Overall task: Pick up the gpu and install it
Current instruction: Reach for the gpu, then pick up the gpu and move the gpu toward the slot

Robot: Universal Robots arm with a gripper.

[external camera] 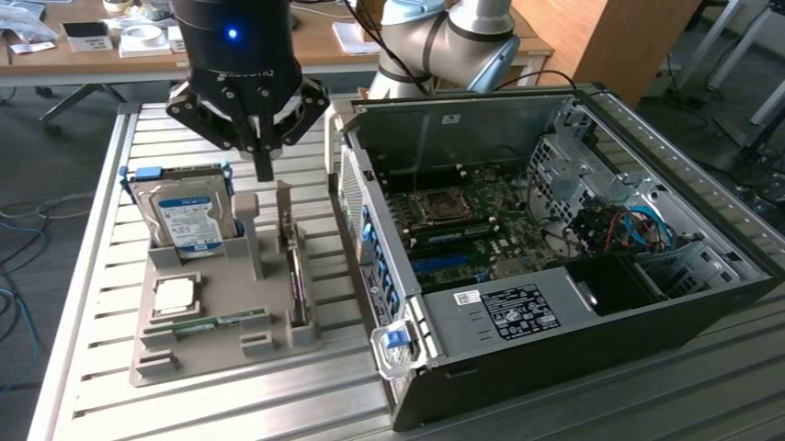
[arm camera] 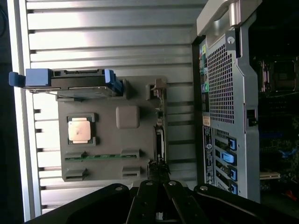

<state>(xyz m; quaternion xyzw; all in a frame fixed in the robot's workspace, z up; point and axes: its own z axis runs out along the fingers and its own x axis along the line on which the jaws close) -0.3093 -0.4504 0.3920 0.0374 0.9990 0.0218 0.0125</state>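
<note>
The gpu (external camera: 294, 266) stands on its long edge in a slot of the grey holder tray (external camera: 197, 363), on the side nearest the computer case. In the wrist view the gpu (arm camera: 159, 140) is a thin dark strip with its pale bracket end (arm camera: 158, 88) farthest from the fingers. My gripper (external camera: 263, 173) hangs high above the tray, near the card's middle, shut with nothing between its fingers, slightly toward the exterior view's left of the card and clear of it. In the wrist view the gripper (arm camera: 159, 173) lines up with the card's near end.
The open computer case (external camera: 687, 303) lies at the exterior view's right, motherboard (external camera: 472, 216) exposed. The tray also holds a hard drive (external camera: 190, 220) in blue rails, a processor (external camera: 176, 294), a green memory stick (external camera: 211, 323) and a grey upright post (external camera: 246, 216).
</note>
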